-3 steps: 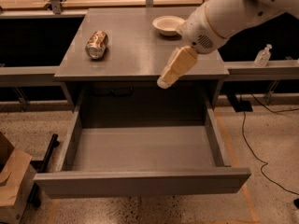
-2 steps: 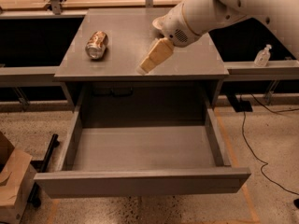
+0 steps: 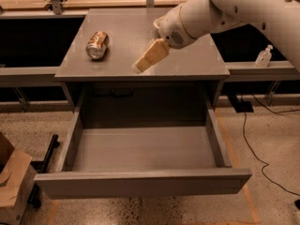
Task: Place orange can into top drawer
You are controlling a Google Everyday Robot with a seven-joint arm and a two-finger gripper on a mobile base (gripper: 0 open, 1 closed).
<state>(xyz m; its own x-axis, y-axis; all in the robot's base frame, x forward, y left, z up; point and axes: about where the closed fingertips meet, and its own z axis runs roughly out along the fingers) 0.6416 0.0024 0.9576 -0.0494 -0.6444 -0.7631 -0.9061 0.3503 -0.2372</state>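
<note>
The orange can (image 3: 97, 44) lies on its side on the left part of the grey cabinet top (image 3: 197, 62), silver end toward me. The top drawer (image 3: 140, 149) is pulled fully out below, its grey inside bare. My gripper (image 3: 140, 65) hangs from the white arm over the middle of the cabinet top, to the right of the can and apart from it. Its tan fingers (image 3: 151, 55) point down and left. It holds nothing that I can see.
The white arm (image 3: 234, 13) crosses the upper right and hides the back right of the top. A small clear bottle (image 3: 264, 56) stands on the right ledge. A cardboard box (image 3: 11, 182) sits on the floor at the left. Cables (image 3: 255, 139) run on the floor at the right.
My gripper has moved left across the cabinet top, from near its right front edge to its middle, closer to the can. The white bowl is now hidden behind the arm.
</note>
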